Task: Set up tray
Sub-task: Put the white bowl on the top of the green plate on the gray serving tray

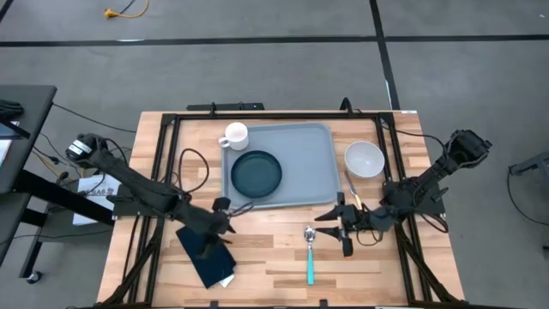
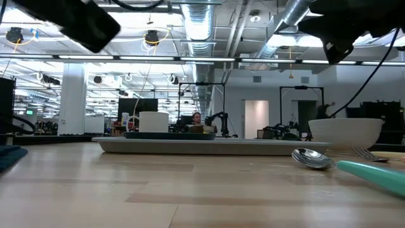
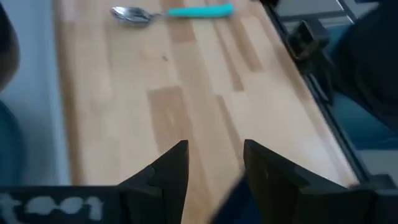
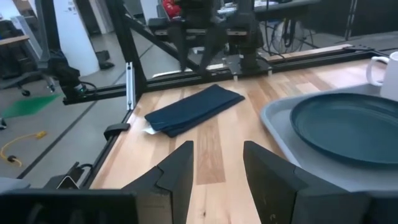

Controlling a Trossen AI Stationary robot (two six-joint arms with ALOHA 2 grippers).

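Observation:
The light grey-blue tray (image 1: 300, 163) lies flat on the wooden table, toward its far middle. It carries a dark round plate (image 1: 256, 173) and a white mug (image 1: 235, 136) at its far left corner. My left gripper (image 1: 228, 206) hovers open off the tray's near left corner, just beyond the dark navy napkin (image 1: 206, 253); its wrist view (image 3: 214, 158) looks over bare wood toward the spoon (image 3: 168, 12). My right gripper (image 1: 333, 225) is open near the tray's near right corner, beside the spoon (image 1: 310, 253); its wrist view (image 4: 217, 162) faces the napkin (image 4: 193, 109) and plate (image 4: 348, 127).
A white bowl (image 1: 364, 159) stands on the table right of the tray. The teal-handled spoon (image 2: 313, 158) and a fork (image 2: 368, 153) lie near the right gripper. Black frame rails (image 1: 171, 137) run along the table's edges. Bare wood lies between napkin and spoon.

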